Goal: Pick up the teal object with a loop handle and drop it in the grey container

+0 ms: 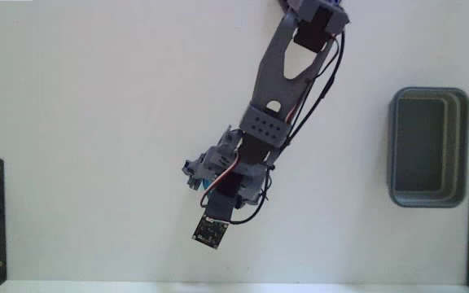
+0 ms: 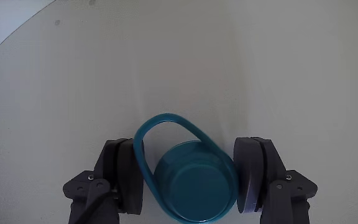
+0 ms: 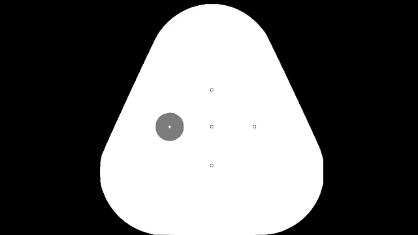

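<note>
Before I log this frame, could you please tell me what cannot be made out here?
- Fixed view: the teal cup is hidden under the arm.
- Wrist view: the teal cup is cut off by the bottom edge; whether the gripper touches it is unclear.
- Wrist view: the grey bin is out of frame.

Whole arm [image 1: 277,77] is printed in a dull slate blue-grey plastic, flat link with a slot and a row of little holes. Black servo blocks sit in the joints, and black cables loop down one side, plus a red/white wire bundle behind the jaws. Gripper [image 2: 191,180] has two chunky rounded fingers [image 2: 129,177], dark grey, silver screws at their bases. Small black camera board [image 1: 210,230] beside the jaws.
</note>
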Robot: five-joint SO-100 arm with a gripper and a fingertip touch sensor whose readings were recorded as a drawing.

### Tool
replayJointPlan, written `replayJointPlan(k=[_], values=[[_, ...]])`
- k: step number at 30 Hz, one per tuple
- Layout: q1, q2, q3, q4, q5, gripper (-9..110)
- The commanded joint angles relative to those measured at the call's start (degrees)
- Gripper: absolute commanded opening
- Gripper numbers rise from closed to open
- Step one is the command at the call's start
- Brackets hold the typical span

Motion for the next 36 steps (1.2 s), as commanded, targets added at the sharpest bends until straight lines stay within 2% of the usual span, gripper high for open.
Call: replayJointPlan(k=[1, 36], values=[[1.0, 1.7, 0.3, -0.6, 0.3, 85], [1.0, 1.7, 0.3, -0.6, 0.3, 75]])
